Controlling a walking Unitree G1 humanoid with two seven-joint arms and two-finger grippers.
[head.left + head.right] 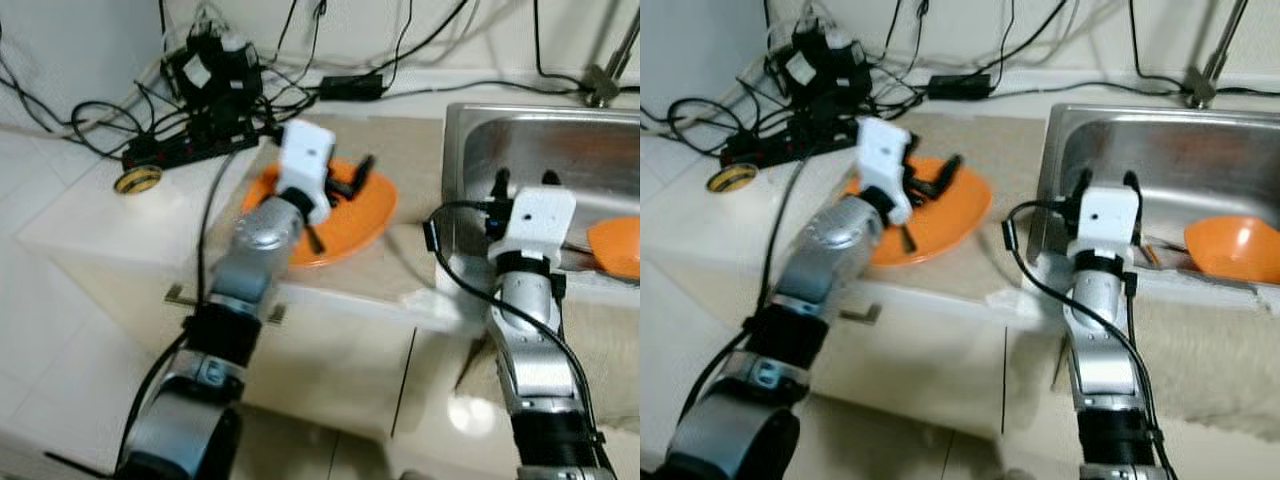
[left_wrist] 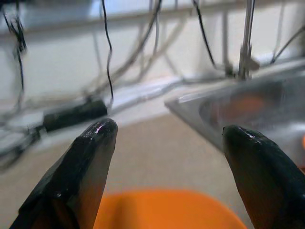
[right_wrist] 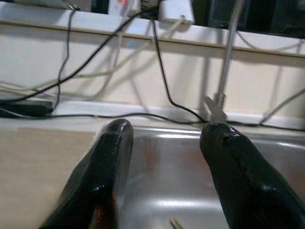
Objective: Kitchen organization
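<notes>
hovering over the orange plate [image 1: 350, 215] on the counter [image 1: 400, 270] with left gripper [image 1: 345, 185] jaws spread, empty. right gripper [image 1: 1105, 185] at the sink [image 1: 1170, 150] rim near the orange bowl [image 1: 1235, 248], jaws parted. probably about to grasp the dark utensil on the plate: needs lowering onto it.

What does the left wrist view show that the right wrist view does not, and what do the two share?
Left wrist view alone: the orange plate just below the left gripper, whose jaws are spread wide, and a black adapter on the counter behind it.

Right wrist view alone: the right gripper, jaws open, at the sink's near edge, looking across the bare steel basin, with a shelf along the top.

Both: the sink, the upright faucet, the pale wall and black cables hanging down it.
</notes>
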